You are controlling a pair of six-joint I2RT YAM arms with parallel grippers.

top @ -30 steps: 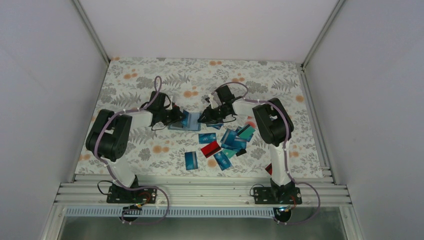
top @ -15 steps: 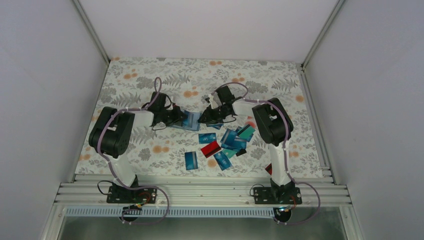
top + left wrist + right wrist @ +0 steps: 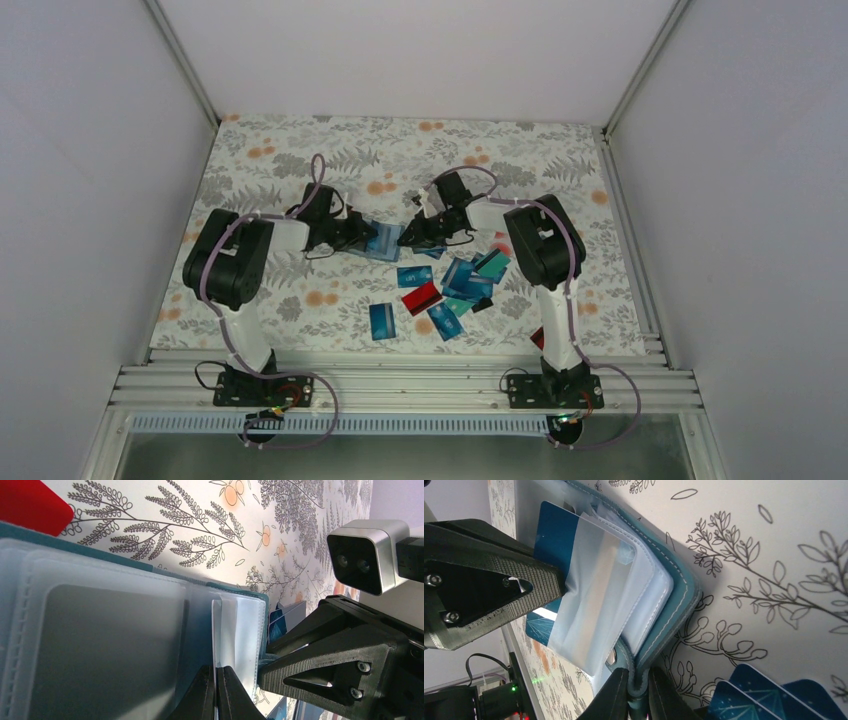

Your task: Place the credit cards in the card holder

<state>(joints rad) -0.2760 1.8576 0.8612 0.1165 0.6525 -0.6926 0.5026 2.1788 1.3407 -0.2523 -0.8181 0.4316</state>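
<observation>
Card holder (image 3: 685, 594) is pinched by right claw, and a blue card by left claw (image 3: 216, 674).

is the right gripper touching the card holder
Touching. The right wrist view shows the right gripper pinching the teal edge of the card holder, one finger on each side.

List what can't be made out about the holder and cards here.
- Top view: the holder is small and half covered by the left gripper and right gripper; its pockets cannot be seen.
- Right wrist: the blue card runs behind the left gripper and a clear sleeve; how far in it sits is unclear.
- Top view: print on the loose cards is too small.
</observation>
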